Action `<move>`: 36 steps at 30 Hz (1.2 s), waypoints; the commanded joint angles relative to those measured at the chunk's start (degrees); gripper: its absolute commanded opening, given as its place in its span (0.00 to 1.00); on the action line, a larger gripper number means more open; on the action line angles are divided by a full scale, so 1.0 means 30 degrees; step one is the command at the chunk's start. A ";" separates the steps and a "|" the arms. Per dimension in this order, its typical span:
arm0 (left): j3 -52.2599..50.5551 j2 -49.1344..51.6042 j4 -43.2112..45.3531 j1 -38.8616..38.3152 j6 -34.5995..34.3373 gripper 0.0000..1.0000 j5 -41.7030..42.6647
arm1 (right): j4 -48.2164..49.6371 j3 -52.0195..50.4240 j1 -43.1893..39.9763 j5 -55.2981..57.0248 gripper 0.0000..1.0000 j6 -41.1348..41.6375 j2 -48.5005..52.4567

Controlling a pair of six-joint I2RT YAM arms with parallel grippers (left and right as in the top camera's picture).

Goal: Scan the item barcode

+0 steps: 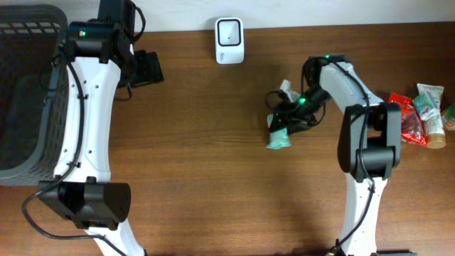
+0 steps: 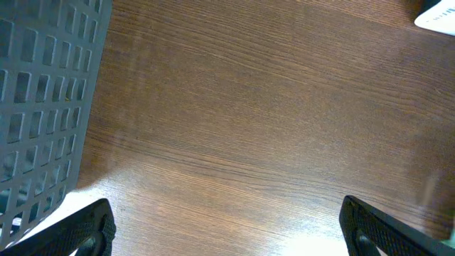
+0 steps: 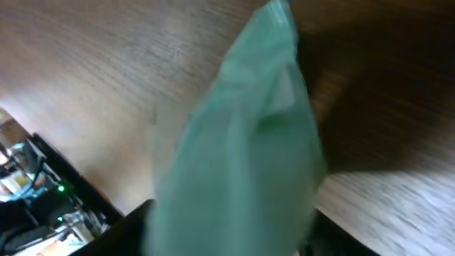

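The item is a pale green packet (image 1: 279,135), lying low over the table's middle right with its crimped end toward the front. My right gripper (image 1: 286,116) is closing on it. In the right wrist view the blurred green packet (image 3: 249,142) fills the gap between the dark fingers (image 3: 131,224) of the right gripper (image 3: 227,231). The white scanner (image 1: 229,40) stands at the table's back edge, left of and behind the packet. My left gripper (image 1: 148,69) hovers at the back left, and in its own view the left gripper (image 2: 227,227) is wide open over bare wood.
A dark mesh basket (image 1: 28,92) stands at the left table edge, its wall (image 2: 43,92) close beside my left gripper. Several packaged items (image 1: 423,114) lie in a pile at the far right. The scanner's corner (image 2: 437,18) shows at the left wrist view's top right.
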 commanded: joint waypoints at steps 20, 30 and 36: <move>-0.0036 0.0029 -0.0007 -0.0044 -0.0124 0.99 -0.0138 | 0.1042 0.3883 0.9981 1.8863 0.77 1.5081 -0.0692; -0.0036 0.0029 -0.0015 -0.0044 -0.0117 0.99 -0.0138 | -0.1370 0.7293 0.4248 1.0105 0.80 0.5807 -0.0670; -0.0036 0.0029 -0.0007 -0.0044 -0.0124 0.99 -0.0138 | -0.0787 0.4867 0.0284 0.1530 0.81 0.0117 -0.0568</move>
